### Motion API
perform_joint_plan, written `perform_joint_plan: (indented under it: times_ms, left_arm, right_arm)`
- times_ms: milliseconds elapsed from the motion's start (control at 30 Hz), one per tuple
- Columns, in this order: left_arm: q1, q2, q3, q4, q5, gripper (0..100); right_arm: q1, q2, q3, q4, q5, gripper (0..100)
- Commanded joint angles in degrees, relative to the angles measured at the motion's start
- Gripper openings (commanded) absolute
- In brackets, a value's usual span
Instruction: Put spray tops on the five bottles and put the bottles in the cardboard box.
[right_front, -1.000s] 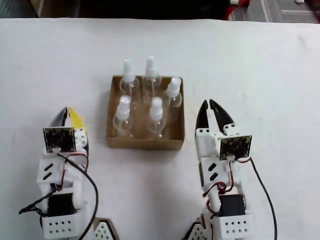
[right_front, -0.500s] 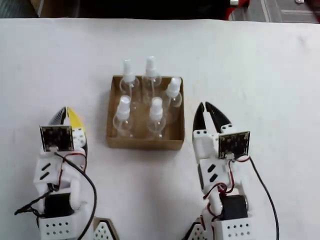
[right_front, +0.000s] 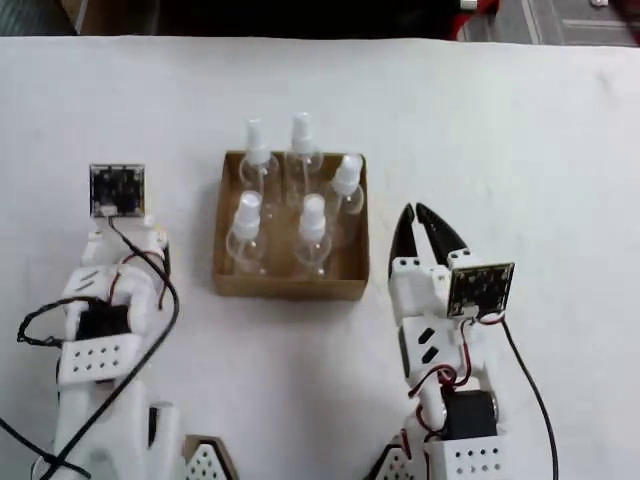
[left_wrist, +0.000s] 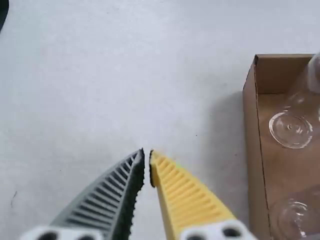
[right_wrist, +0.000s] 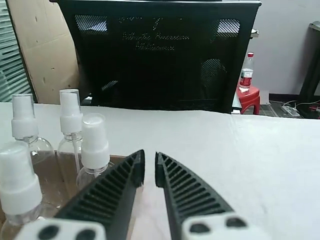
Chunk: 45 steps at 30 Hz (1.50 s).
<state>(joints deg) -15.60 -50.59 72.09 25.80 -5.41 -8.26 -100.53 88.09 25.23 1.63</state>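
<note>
Room, high view: dark floor runs along the far edge of the white counter (right_front: 520, 130), and a red object (right_front: 470, 6) sits at the far right.
Box, high view: the cardboard box (right_front: 290, 283) stands mid-counter, between the two arms.
Bottles, high view: all five bottles (right_front: 313, 245) stand upright inside the box, three in the far row and two in the near row, each wearing one of the white spray tops (right_front: 313, 208).
Left arm, high view: the left arm (right_front: 100, 330) is left of the box, its wrist board (right_front: 118, 190) raised.
Right pincer, high view: the black right pincer (right_front: 413, 212) points far, just right of the box's near right corner and apart from it. Its tips are a sliver apart.
Surface, left wrist view: bare white counter, with one brown box wall and a corner at the right. Clear bottle bases show inside.
Left pincer, left wrist view: the left pincer (left_wrist: 146, 154), one grey finger and one yellow, is nearly shut, a narrow gap between the tips, and holds nothing. It is over bare counter left of the box.
Room, right wrist view: a black mesh chair (right_wrist: 155, 55) stands beyond the counter's far edge. A brown cardboard sheet (right_wrist: 42, 50) is at far left. A red stool (right_wrist: 247, 95) carrying a drink bottle (right_wrist: 245, 72) is at far right, against a pale wall.
Bottles, right wrist view: spray-topped bottles rise from the box, left of the black fingers.
Right pincer, right wrist view: a narrow gap runs between the toothed fingers, with nothing in it.
</note>
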Motion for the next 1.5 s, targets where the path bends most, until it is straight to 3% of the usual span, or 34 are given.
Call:
perform_joint_plan:
  times_ms: [0, 167, 300, 367, 467, 567, 767, 933, 1233, 1467]
  left_arm:
    - [-0.75, 0.31, -3.60, -2.02, 0.09, 2]
    - [-0.66, -3.47, -2.64, -1.85, 0.09, 2]
    - [-0.48, -11.21, -2.81, 2.02, -0.26, 2]
    - [0.04, -16.92, -3.87, 4.13, -0.97, 2]
    - [0.13, -26.51, -6.95, 8.35, -10.73, 2]
    - [0.40, -36.62, -10.37, 13.19, -19.34, 2]
    - [0.75, -55.60, -12.84, 25.05, -17.41, 2]
    - [2.59, -53.41, -17.41, 35.78, -13.54, 2]
    - [2.68, -53.67, -26.02, 54.77, -12.84, 2]
    - [2.51, -53.67, -23.21, 57.14, -12.84, 2]
  right_arm:
    - [2.59, 1.71, -4.57, -0.92, -0.53, 2.0]
    - [3.56, 10.68, -11.96, 1.45, -0.44, 2.1]
    - [3.82, 17.36, -21.71, 11.47, 0.53, 2.4]
    - [4.88, 18.15, -26.29, 18.15, 5.19, 2.4]
    - [7.78, 16.75, -31.65, 25.63, 13.27, 2.0]
    - [10.51, 13.14, -35.08, 30.73, 16.35, 2.0]
    - [10.86, -0.31, -38.42, 40.13, 16.53, 2.0]
    - [10.86, -1.89, -44.40, 47.52, 16.88, 2.2]
    - [10.86, -3.12, -55.56, 60.44, 16.53, 2.5]
    - [11.12, -3.12, -63.56, 62.37, 16.53, 2.5]
